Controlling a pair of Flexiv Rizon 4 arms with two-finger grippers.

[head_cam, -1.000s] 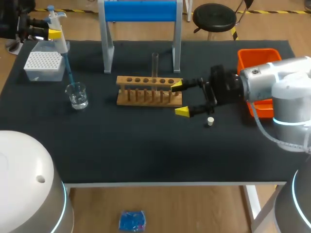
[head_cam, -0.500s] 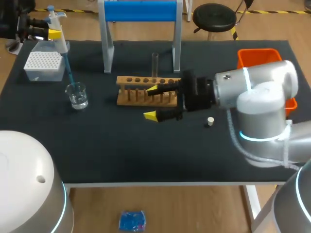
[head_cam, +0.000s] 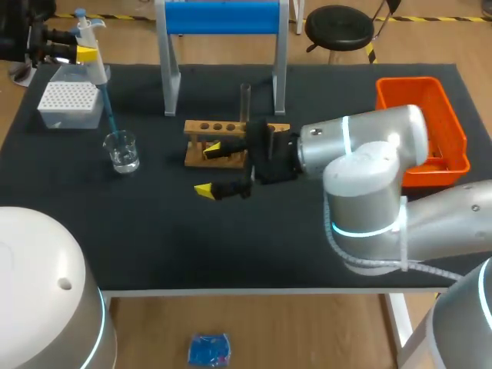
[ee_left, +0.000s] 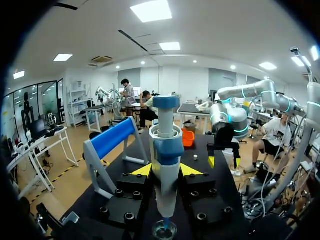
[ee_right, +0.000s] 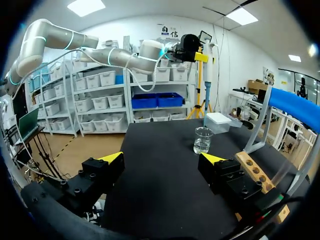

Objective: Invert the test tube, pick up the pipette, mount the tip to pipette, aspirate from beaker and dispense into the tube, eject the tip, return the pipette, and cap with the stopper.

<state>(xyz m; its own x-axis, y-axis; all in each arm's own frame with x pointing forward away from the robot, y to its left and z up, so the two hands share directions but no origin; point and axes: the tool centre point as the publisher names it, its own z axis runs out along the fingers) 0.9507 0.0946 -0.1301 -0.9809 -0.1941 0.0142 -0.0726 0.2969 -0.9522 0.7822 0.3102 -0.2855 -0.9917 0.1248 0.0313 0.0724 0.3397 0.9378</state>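
My left gripper point(head_cam: 83, 52) is shut on the white pipette point(head_cam: 94, 65) at the table's far left. Its blue tip point(head_cam: 110, 115) reaches down into the glass beaker point(head_cam: 122, 150). In the left wrist view the pipette point(ee_left: 165, 160) stands between the yellow fingers, with the beaker point(ee_left: 164, 231) right below. My right gripper point(head_cam: 207, 170) is open, low in front of the wooden rack point(head_cam: 219, 127) and pointing left. Ahead of it in the right wrist view, my right gripper point(ee_right: 162, 159) faces the beaker point(ee_right: 203, 140). The test tube point(head_cam: 245, 98) stands upright in the rack. The stopper point(ee_left: 195, 157) lies near my right arm.
A white tip box point(head_cam: 69, 104) sits behind the beaker. A blue-topped stand point(head_cam: 223, 19) rises behind the rack. An orange bin point(head_cam: 430, 96) is at the right edge. My right arm's body point(head_cam: 361, 154) covers the rack's right end.
My right arm has swept left along the front of the rack, its gripper still open, and now hides the stopper in the head view. The left arm and pipette have not moved.
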